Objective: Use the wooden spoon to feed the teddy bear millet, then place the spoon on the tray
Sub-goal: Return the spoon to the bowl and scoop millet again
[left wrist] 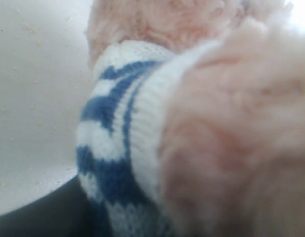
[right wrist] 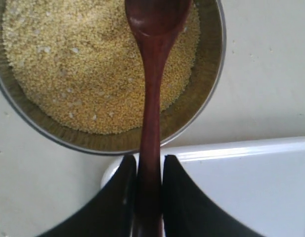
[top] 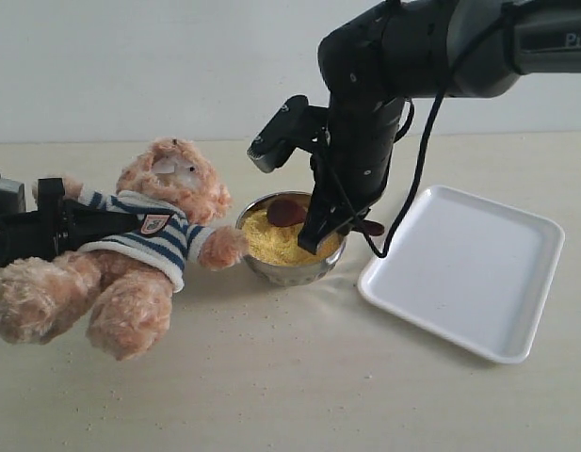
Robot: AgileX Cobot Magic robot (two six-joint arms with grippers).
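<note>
The teddy bear (top: pixel 163 221) is held up, leaning back, at the left, one paw touching the steel bowl (top: pixel 292 271). My left gripper (top: pixel 59 226) is shut on the bear's striped side. In the left wrist view the bear (left wrist: pixel 231 138) fills the frame and only a dark finger (left wrist: pixel 43 219) shows. My right gripper (top: pixel 318 234) (right wrist: pixel 150 158) is shut on the wooden spoon's handle. The wooden spoon (right wrist: pixel 152 74) (top: pixel 286 211) hangs over the millet (right wrist: pixel 83 64) (top: pixel 271 240) and its oval bowl looks empty. The white tray (top: pixel 469 268) (right wrist: pixel 251 182) lies right of the steel bowl.
Loose grains are scattered on the pale tabletop (top: pixel 290 377) around the bear and in front of the steel bowl. The right arm (top: pixel 403 47) reaches in from the upper right, its cable hanging above the tray's near corner.
</note>
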